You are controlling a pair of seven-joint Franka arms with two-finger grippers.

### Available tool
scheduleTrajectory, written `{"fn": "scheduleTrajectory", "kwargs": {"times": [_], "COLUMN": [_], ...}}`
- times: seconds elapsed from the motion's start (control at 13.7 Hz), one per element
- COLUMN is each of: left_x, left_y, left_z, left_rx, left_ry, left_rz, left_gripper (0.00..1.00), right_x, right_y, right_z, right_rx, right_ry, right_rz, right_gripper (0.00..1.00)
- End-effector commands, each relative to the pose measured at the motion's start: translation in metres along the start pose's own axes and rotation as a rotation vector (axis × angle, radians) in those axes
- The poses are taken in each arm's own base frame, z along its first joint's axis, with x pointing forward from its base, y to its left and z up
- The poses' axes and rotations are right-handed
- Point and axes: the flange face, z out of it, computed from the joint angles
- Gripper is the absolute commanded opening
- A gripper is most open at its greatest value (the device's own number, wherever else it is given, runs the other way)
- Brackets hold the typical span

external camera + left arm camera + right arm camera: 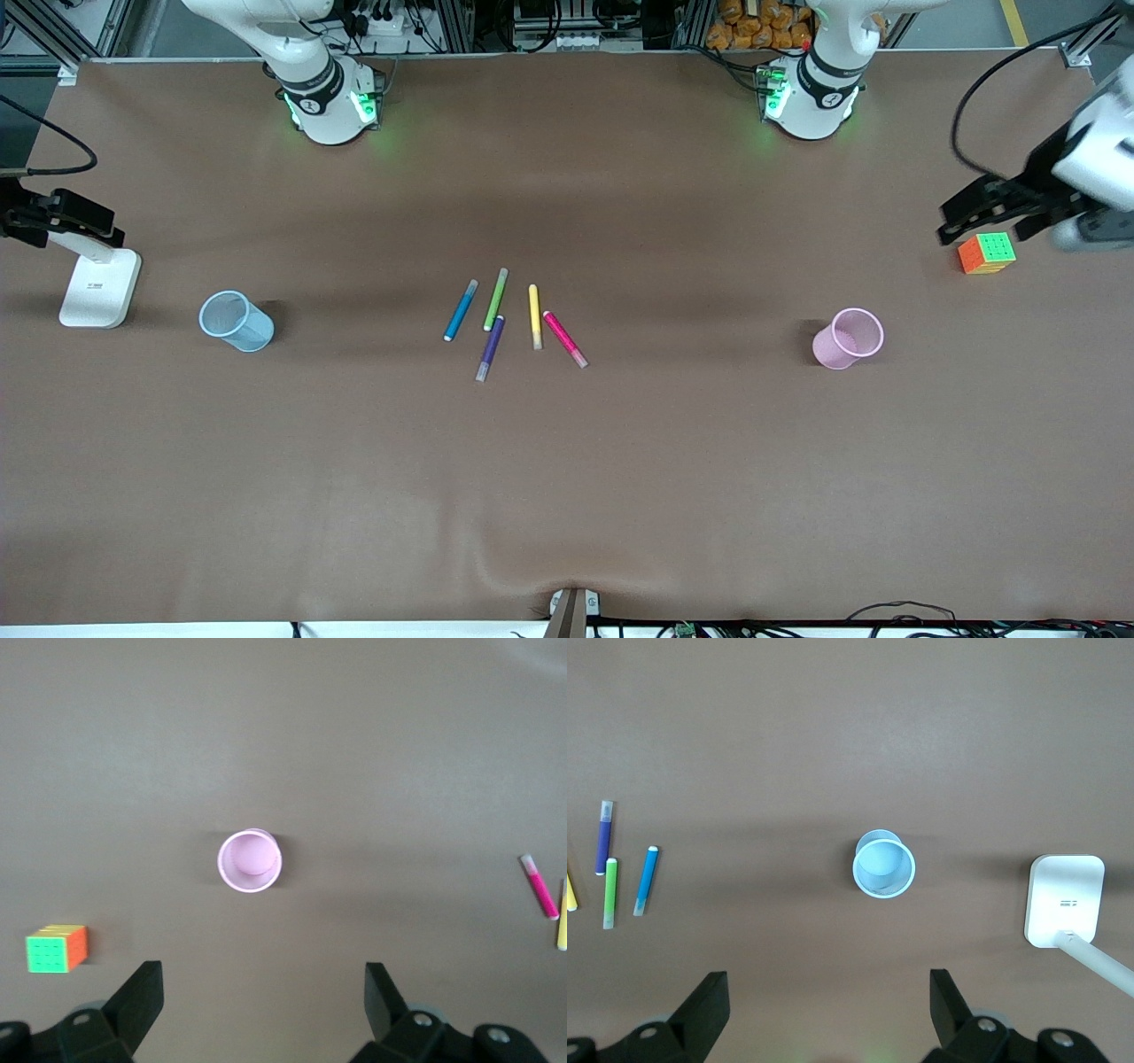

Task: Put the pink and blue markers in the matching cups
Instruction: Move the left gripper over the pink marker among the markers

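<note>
Hovering with its fingers spread apart and empty, the left hand [263,992] hangs over the pink cup [849,338] near the left arm's end of the counter [567,496]; the right hand [829,997], equally apart and empty, hangs over the blue cup [236,321] near the right arm's end. Both cups stand upright. The pink marker [564,338] and blue marker [460,310] lie mid-counter, well apart from either cup, with green [495,299], purple [490,348] and yellow markers [534,316] packed between them. That crowding is the risk: fingers may nudge or pinch a neighbour. A tall marker could also tip a light cup.
</note>
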Motion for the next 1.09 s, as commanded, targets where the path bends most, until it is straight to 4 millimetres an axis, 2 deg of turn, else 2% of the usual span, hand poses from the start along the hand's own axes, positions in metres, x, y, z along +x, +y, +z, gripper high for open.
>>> {"fn": "scheduleTrajectory", "kwargs": {"times": [0.0, 0.29, 0.44, 0.73, 0.95, 1.02], "left_x": [0.011, 0.018, 0.020, 0.017, 0.017, 0.019], "left_y": [0.026, 0.070, 0.100, 0.171, 0.217, 0.226], "left_z": [0.028, 0.069, 0.095, 0.166, 0.198, 0.209], "left_rx": [0.011, 0.004, -0.006, -0.004, -0.021, -0.031], "left_ry": [-0.023, -0.061, -0.081, -0.134, -0.134, -0.135], "left_rz": [-0.076, -0.143, -0.162, -0.289, -0.395, -0.420], "left_gripper": [1.00, 1.00, 1.00, 1.00, 1.00, 1.00], "right_x": [-0.001, -0.001, -0.001, -0.001, 0.000, 0.000], "right_y": [0.000, -0.002, -0.002, -0.003, -0.006, -0.006], "right_z": [-0.007, -0.007, -0.006, -0.006, -0.006, -0.006], "right_rx": [0.016, 0.016, 0.016, 0.016, 0.016, 0.016], "right_ry": [0.006, 0.005, 0.003, 0.002, 0.003, 0.001], "right_rz": [0.000, -0.002, -0.002, -0.003, -0.009, -0.009], "right_gripper": [1.00, 1.00, 1.00, 1.00, 1.00, 1.00]}}
